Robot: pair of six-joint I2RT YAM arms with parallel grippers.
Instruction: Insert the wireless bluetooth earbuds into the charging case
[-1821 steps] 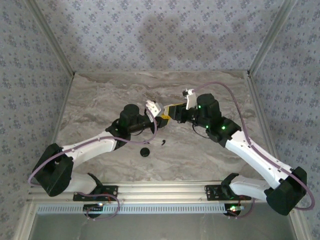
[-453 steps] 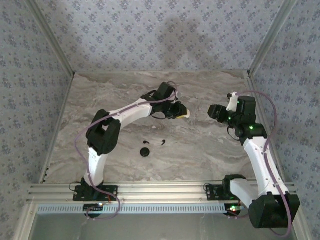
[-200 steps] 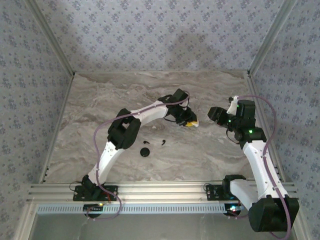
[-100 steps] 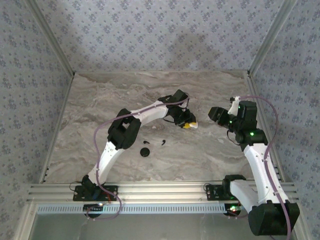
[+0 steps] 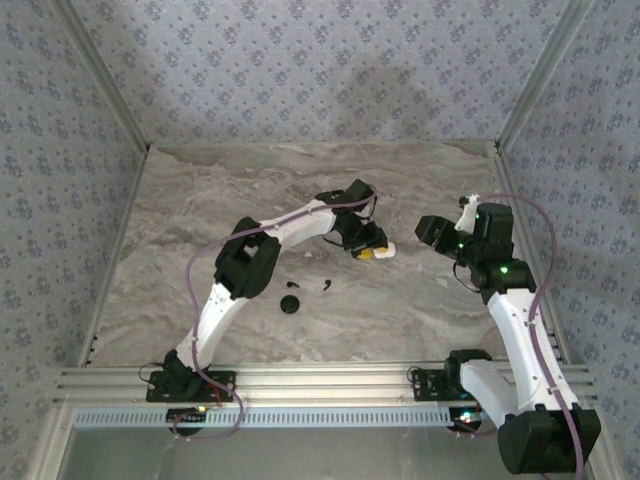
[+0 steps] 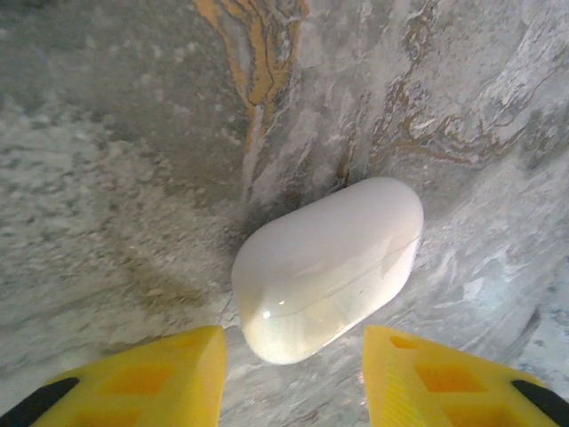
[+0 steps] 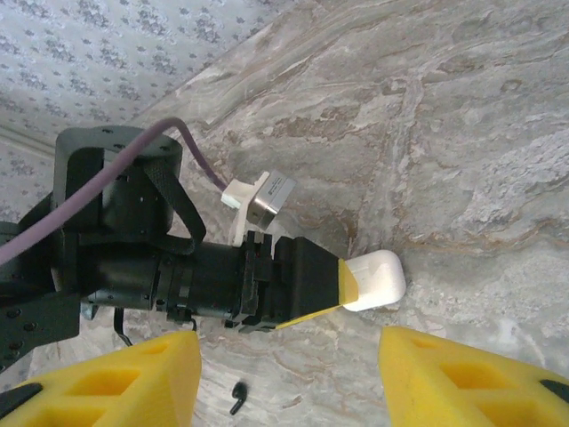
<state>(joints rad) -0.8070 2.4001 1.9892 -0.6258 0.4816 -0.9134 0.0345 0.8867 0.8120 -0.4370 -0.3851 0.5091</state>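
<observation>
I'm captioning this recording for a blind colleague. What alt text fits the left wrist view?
A closed, glossy white charging case lies on the grey marble table, just ahead of the left gripper, whose two yellow fingers stand open to either side of its near end.

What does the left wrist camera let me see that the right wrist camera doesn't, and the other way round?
Left wrist camera: the closing seam across the white charging case, lid shut, lying just ahead of the gap between the left end effector's yellow fingers. Right wrist camera: that arm from outside, one black earbud on the table, and the patterned wall. Both: the case on the marble table.
</observation>
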